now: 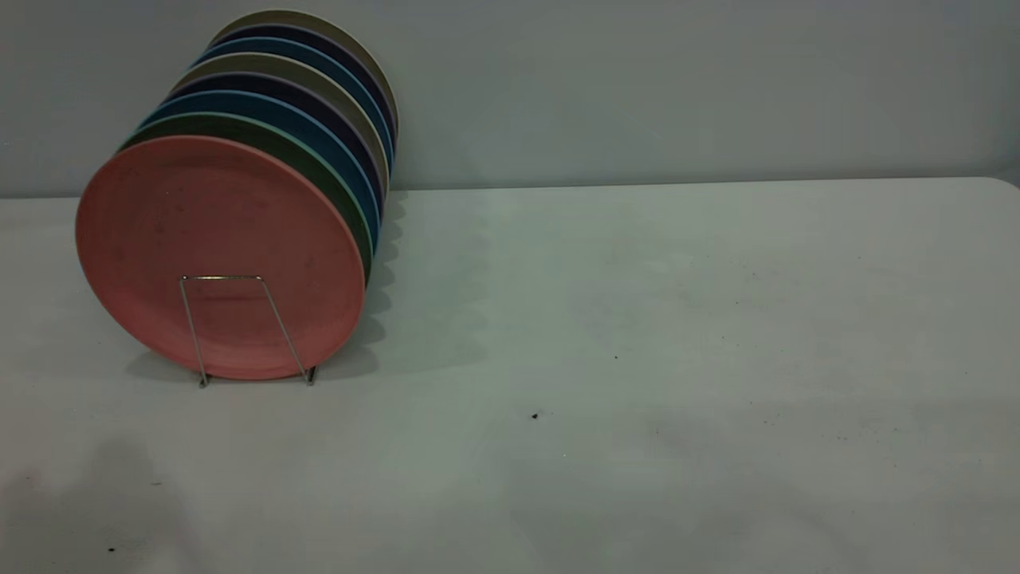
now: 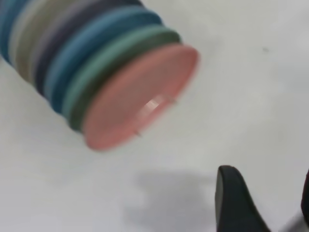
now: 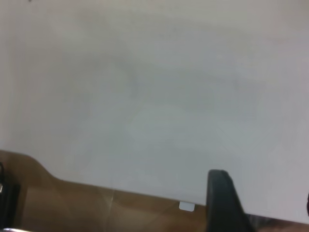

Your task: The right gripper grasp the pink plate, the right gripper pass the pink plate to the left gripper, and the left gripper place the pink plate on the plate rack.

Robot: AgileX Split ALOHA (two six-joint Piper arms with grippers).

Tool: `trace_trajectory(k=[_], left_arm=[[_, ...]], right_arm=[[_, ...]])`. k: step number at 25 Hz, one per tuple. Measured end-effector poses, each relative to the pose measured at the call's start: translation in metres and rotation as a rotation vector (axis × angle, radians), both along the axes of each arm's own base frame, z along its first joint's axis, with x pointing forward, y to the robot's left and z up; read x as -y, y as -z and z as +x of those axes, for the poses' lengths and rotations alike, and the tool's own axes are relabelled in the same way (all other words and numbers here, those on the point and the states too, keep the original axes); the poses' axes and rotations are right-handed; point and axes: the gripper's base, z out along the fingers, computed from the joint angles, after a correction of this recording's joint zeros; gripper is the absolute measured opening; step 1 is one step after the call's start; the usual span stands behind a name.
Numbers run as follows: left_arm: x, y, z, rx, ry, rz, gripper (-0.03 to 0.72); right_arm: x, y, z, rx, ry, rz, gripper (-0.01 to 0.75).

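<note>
The pink plate [image 1: 215,231] stands upright at the front of a row of plates in the plate rack [image 1: 231,277], whose silver wire loop crosses its lower face. Neither gripper shows in the exterior view. In the left wrist view the pink plate [image 2: 140,96] faces the camera with the rack's wire [image 2: 154,104] glinting on it. The left gripper [image 2: 268,181] is open and empty, well apart from the plate, over bare table. The right gripper [image 3: 263,191] is open and empty above the table's edge, with no plate in its view.
Behind the pink plate stand a green plate [image 1: 323,163] and several blue, dark and beige plates [image 1: 351,104] in the same row at the table's back left. The white table [image 1: 637,319] stretches to the right. The right wrist view shows brown floor [image 3: 96,208] beyond the table edge.
</note>
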Motion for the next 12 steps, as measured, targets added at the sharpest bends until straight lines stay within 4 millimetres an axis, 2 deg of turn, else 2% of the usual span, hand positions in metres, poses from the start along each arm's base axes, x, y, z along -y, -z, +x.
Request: trace_trajectory(k=[2,7,12], left_arm=[[0.001,-0.002,-0.009,-0.067,-0.083,-0.054,0.379],[0.004,0.003,-0.015,-0.215,-0.289,-0.189,0.379],[0.003,-0.004,-0.024,-0.212,-0.346,-0.221,0.379]], right_arm=[[0.0,0.0,-0.001,0.009,-0.016,0.001,0.428],[0.001,-0.002,-0.015,0.107,-0.055,0.008,0.428],[0.003,-0.003,-0.034,0.239,-0.041,0.021,0.428]])
